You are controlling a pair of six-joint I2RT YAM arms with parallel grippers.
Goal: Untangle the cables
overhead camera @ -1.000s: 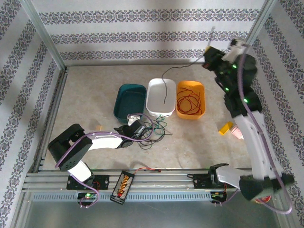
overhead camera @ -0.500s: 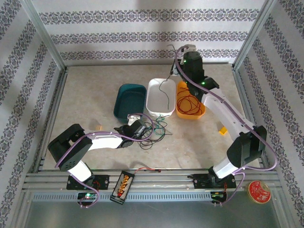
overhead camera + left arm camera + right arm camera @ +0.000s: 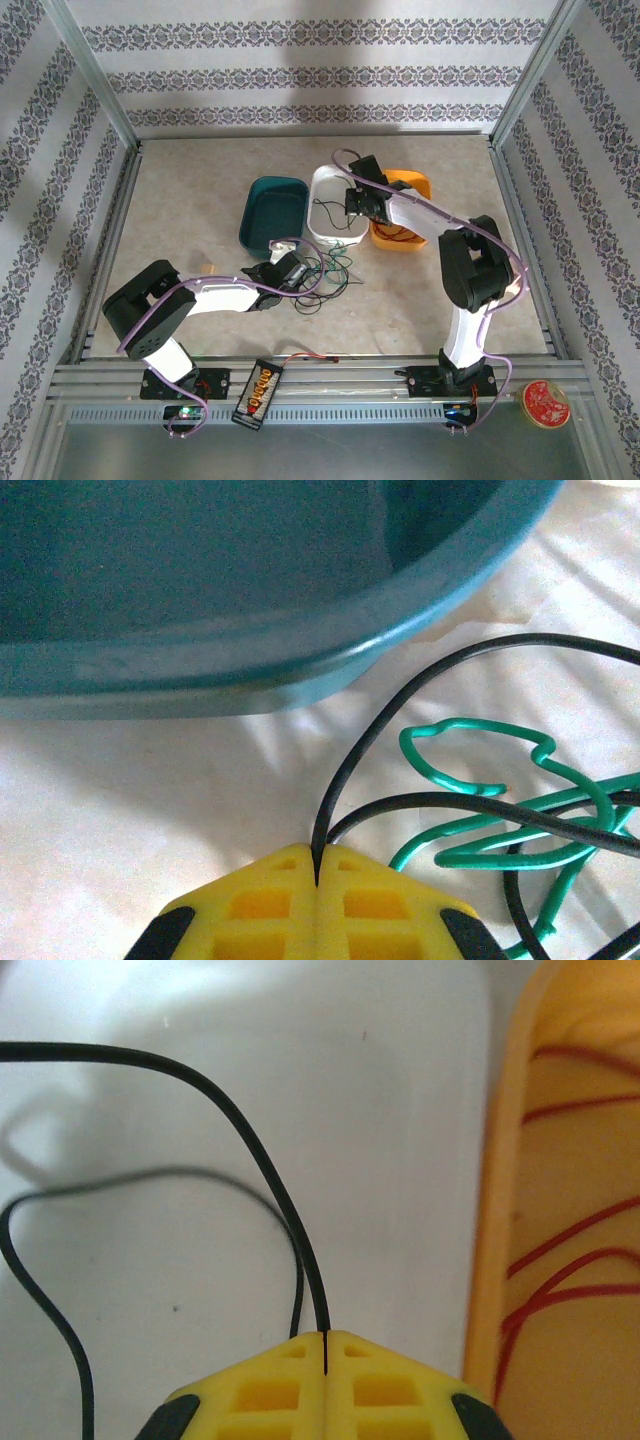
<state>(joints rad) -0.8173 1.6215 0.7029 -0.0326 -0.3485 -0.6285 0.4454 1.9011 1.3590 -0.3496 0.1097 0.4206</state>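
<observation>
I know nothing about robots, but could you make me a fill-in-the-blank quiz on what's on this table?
The right pincer is shut on a black wire over the ___ tray.
The red wires lie in the ___ tray.
The left pincer pinches a second black wire beside the teal tray; near it curls a ___ wire.
Missing words: white, orange, green.
</observation>
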